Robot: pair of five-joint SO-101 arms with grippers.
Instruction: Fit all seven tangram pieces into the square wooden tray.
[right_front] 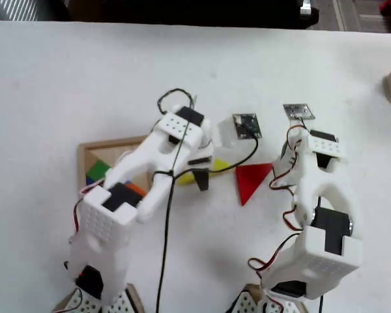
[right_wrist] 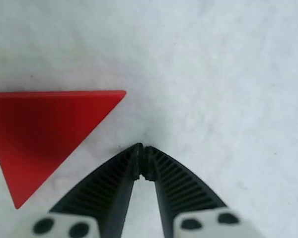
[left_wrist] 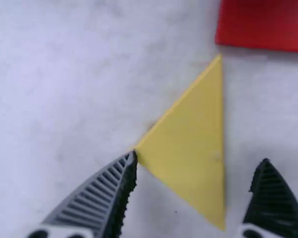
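Left pincer [left_wrist: 198, 157] gapes astride yellow triangle [left_wrist: 192, 145], right pincer [right_wrist: 142, 147] pinched together; wooden tray [right_front: 111, 143] holds green piece [right_front: 98, 173], orange piece [right_front: 135, 189].

Red triangle [right_front: 251, 179] beside yellow piece [right_front: 219, 165]

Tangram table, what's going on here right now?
The left gripper is open around the yellow triangle on the table, one fingertip at its corner. The right gripper is shut, tips down beside the red triangle, not holding it. The wooden tray holds at least a green piece and an orange piece, partly covered by the left arm.
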